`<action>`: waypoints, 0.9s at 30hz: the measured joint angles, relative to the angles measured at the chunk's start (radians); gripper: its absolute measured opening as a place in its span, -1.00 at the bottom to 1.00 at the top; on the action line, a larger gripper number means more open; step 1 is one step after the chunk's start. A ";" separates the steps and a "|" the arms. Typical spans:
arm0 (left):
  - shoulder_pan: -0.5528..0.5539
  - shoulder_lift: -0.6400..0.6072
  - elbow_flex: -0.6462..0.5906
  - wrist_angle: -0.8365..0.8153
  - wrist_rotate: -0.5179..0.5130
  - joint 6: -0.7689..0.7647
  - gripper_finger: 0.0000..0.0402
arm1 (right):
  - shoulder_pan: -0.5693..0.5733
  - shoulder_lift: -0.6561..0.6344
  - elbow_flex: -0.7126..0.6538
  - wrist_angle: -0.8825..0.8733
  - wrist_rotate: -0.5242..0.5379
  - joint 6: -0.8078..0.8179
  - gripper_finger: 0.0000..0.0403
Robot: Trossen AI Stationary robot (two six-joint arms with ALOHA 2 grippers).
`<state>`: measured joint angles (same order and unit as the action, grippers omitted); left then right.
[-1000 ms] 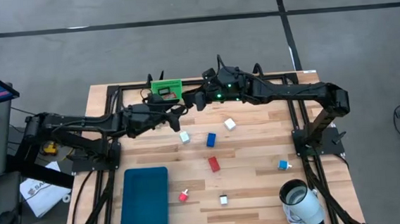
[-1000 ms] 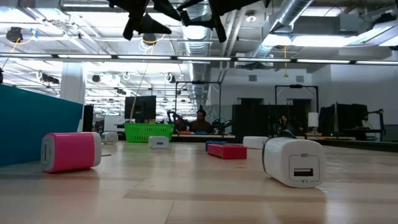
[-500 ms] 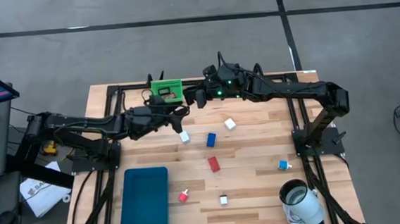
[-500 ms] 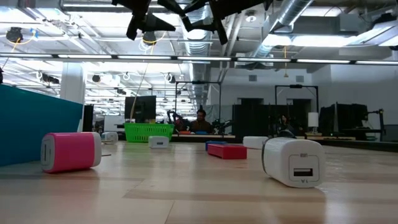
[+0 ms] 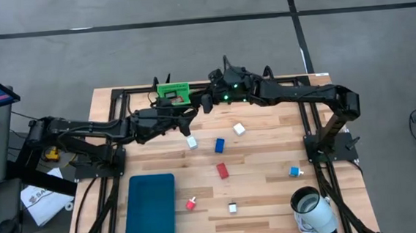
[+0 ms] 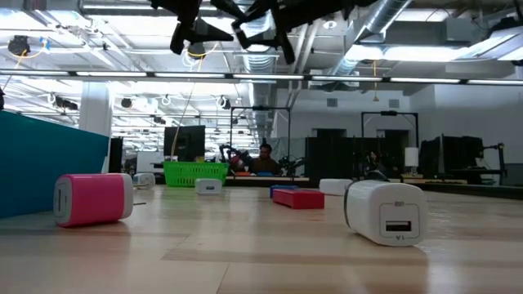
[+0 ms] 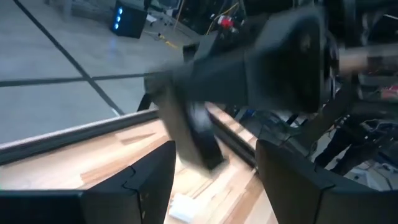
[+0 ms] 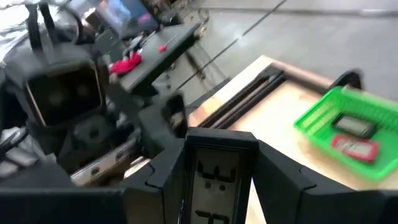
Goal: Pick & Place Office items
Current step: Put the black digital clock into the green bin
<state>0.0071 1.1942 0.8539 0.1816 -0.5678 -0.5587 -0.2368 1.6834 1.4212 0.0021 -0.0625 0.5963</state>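
My right fingers point(image 8: 217, 180) are closed on a flat dark oblong block with pale markings on its face point(image 8: 217, 183), held in the air above the far edge of the wooden-plank counter point(image 5: 272, 193), just beside the green plastic mesh bin point(image 5: 173, 92). Inside that bin lie a grey-black oblong piece point(image 8: 353, 126) and a red oblong piece point(image 8: 356, 148).

My left fingers point(image 7: 214, 186) stand apart with nothing between them, raised over the far half of the counter, close to my right gripper point(image 5: 205, 102).

The other office items are spread over the counter. A small white cube-like block point(image 5: 192, 142) lies just under my left gripper point(image 5: 185, 118), toward the middle. A blue oblong block point(image 5: 219, 145) is near it at the centre, tilted, with a white cube-like bit point(image 5: 239, 129) a little farther toward the far edge. A red oblong block point(image 5: 222, 171) lies nearer the front from the blue one. A small cyan cube-like bit point(image 5: 295, 171) sits toward the right edge. A pink-red block with a white end point(image 5: 190, 203) lies near the front edge, just beside the flat teal rectangular tray point(image 5: 150, 207) at the front left. A white charger-like cube with a dark socket point(image 5: 232, 208) sits near the front edge, about the middle. A large white mug-like cylinder point(image 5: 314, 210) stands at the front right corner.
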 joint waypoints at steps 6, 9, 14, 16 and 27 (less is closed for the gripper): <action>0.001 0.028 -0.002 -0.011 -0.043 -0.030 0.07 | 0.007 0.049 0.003 0.047 -0.038 0.029 -0.24; 0.001 0.024 -0.002 -0.033 -0.043 -0.044 0.04 | 0.009 0.047 0.003 0.048 -0.044 0.030 -0.24; 0.005 0.023 0.002 -0.058 -0.034 -0.079 -0.09 | 0.007 0.036 0.003 0.059 -0.059 0.031 -0.24; 0.018 0.023 0.002 -0.074 -0.027 -0.109 -0.19 | 0.007 0.036 0.003 0.055 -0.056 0.030 -0.24; 0.039 0.019 0.004 -0.122 -0.033 -0.134 -0.77 | 0.003 0.026 0.001 0.060 -0.069 0.016 -0.26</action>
<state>0.0461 1.2134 0.8580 0.0597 -0.6007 -0.6932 -0.2336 1.7090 1.4220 0.0616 -0.1317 0.6127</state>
